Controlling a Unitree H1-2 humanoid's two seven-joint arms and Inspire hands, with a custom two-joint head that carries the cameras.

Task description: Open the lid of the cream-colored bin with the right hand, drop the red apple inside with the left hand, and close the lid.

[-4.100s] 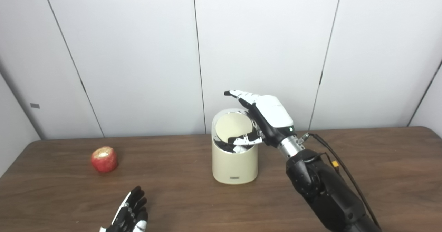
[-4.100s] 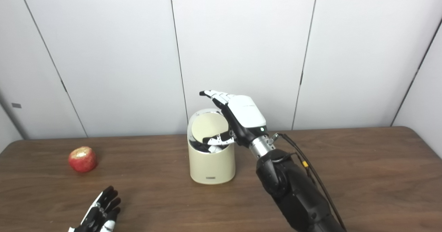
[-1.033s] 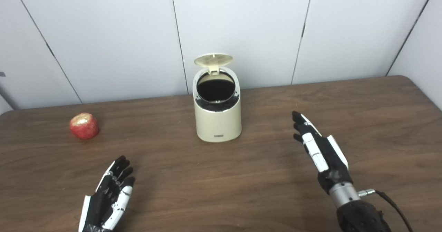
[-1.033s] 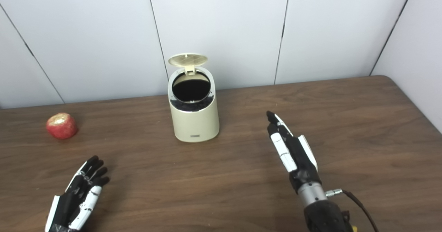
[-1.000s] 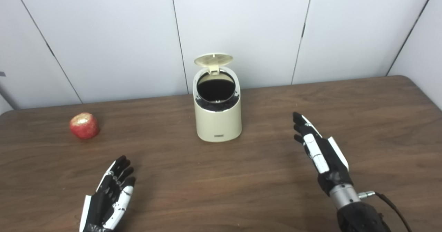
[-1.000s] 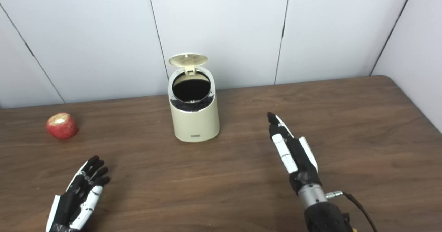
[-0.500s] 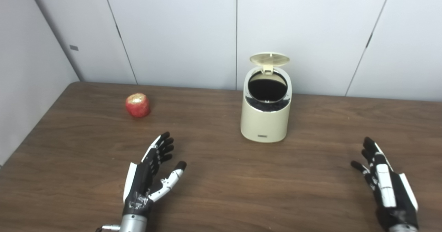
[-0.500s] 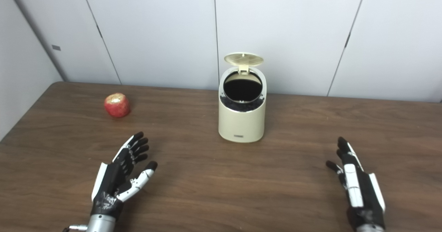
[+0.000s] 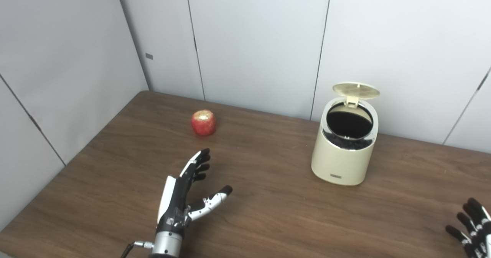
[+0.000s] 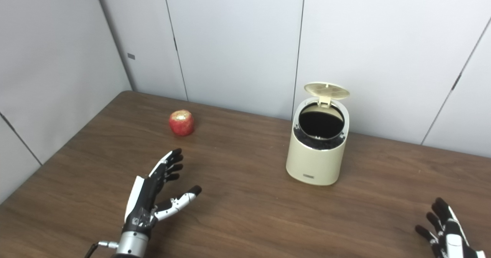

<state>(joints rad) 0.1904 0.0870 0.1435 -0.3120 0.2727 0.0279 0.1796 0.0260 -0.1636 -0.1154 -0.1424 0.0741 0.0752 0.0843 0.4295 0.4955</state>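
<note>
- Dark brown wood-grain table: everything sits on it, and I see bare surface between my left hand and the fruit.
- Cream-colored cylindrical bin, right of centre near the wall: upright, dark mouth exposed.
- Round cream lid: tipped up on its rear hinge, so I judge the opening step done.
- Black-and-white left hand: low over the table, fingers spread, thumb out to the side, holding nothing.
- Black-and-white right hand: only partly in frame at the lower right corner; fingers look apart, empty, well apart from the bin.
- Small red apple with a pale top: alone on the table, beyond the left fingertips, near the far left edge.
- Step in hand, as I read it: reach and grasp. I would bring the palm in from the near side, wrap fingers behind the apple and thumb in front, and close only once it is cupped; it is round and may roll toward the wall if nudged.
</note>
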